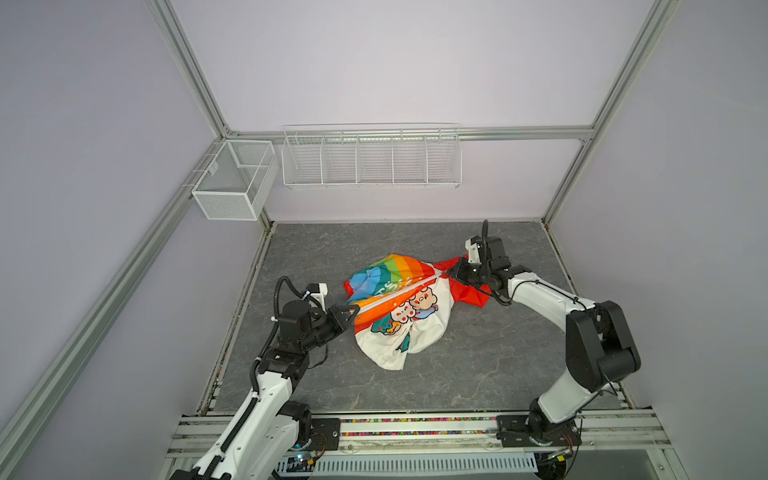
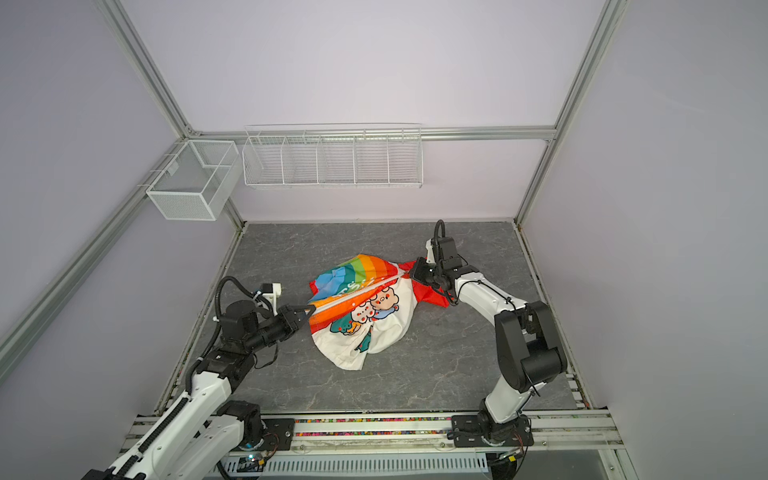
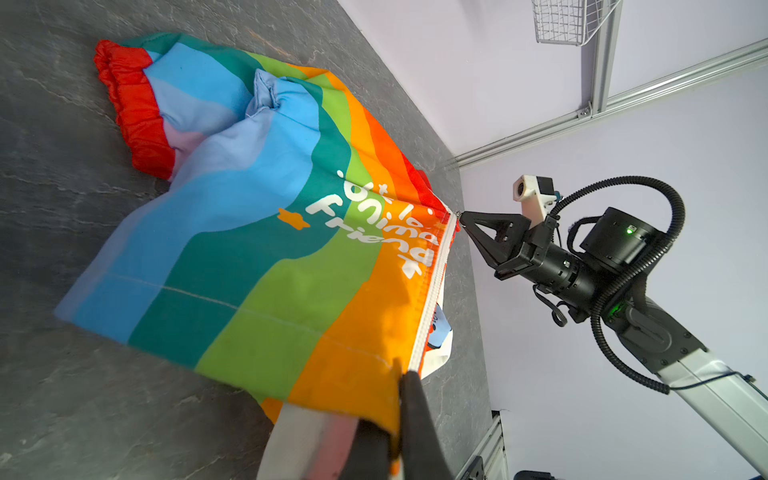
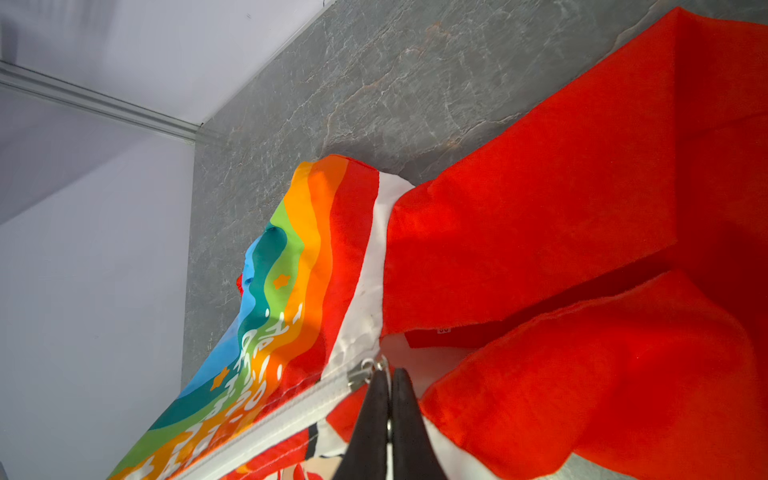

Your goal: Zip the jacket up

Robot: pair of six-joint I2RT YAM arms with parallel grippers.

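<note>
Inspecting the grey table (image 1: 457,374), we find the jacket (image 1: 399,307) crumpled at its middle, with the rainbow half towards the far wall and the white cartoon half nearer our bases. Our left gripper (image 1: 356,309) is clamped tight on the hem at the lower end of the white zipper (image 3: 434,291). Our right gripper (image 4: 390,372) is pinched closed on the metal zipper pull (image 4: 371,371) at the collar, beside the red hood (image 4: 582,208). The zipper runs taut between them, joined along its visible length.
</note>
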